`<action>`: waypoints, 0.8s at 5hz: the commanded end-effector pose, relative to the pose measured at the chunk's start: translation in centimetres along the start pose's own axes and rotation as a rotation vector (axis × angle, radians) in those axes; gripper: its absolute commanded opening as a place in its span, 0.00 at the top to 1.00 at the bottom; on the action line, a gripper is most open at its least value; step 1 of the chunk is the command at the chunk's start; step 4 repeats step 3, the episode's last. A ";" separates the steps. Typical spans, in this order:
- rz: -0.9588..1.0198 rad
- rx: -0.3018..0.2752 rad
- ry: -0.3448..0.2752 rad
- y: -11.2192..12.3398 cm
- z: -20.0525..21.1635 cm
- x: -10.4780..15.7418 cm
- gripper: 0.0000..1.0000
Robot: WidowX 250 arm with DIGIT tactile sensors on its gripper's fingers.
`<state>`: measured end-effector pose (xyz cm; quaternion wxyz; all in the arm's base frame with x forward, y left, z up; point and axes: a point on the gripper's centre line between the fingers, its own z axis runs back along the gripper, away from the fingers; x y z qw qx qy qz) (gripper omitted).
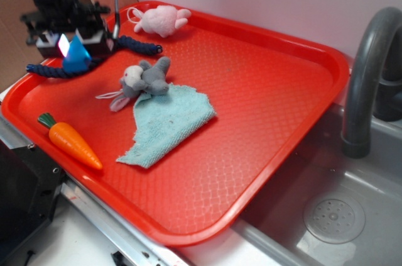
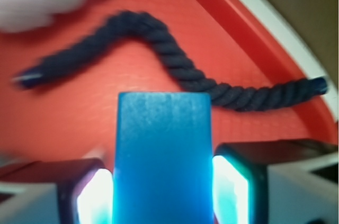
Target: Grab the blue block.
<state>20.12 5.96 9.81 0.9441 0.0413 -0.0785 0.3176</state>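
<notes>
Red tray (image 1: 264, 109) over a pale tabletop, sink basin and grey faucet (image 1: 364, 71) well off from the pincer. Exterior view: pincer (image 1: 74, 44) up at the tray's far left corner, closed on the blue block (image 1: 76, 57), block jutting below the pads and seemingly clear of the tray. Navy rope (image 1: 88, 65) directly beneath, pink plush (image 1: 160, 19) off toward the wall, grey plush (image 1: 143, 78) and teal cloth (image 1: 166, 124) nearer the tray's middle, toy carrot (image 1: 69, 142) toward the front rim.

Wrist view: blue block (image 2: 163, 155) gripped between two lit pads (image 2: 229, 187), most of its length sticking out ahead. Rope (image 2: 175, 62) curving across past the block's tip, tray rim (image 2: 249, 28) beyond.

Likely trouble: smooth faces held only near one end, so possible slipping or pivoting under a quick move; snagging the rope if lowered.
</notes>
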 end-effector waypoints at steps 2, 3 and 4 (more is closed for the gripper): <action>-0.103 -0.201 -0.060 -4.4 11.8 -3.1 1.00; -0.114 -0.179 -0.014 -4.3 10.8 -2.9 1.00; -0.114 -0.179 -0.014 -4.3 10.8 -2.9 1.00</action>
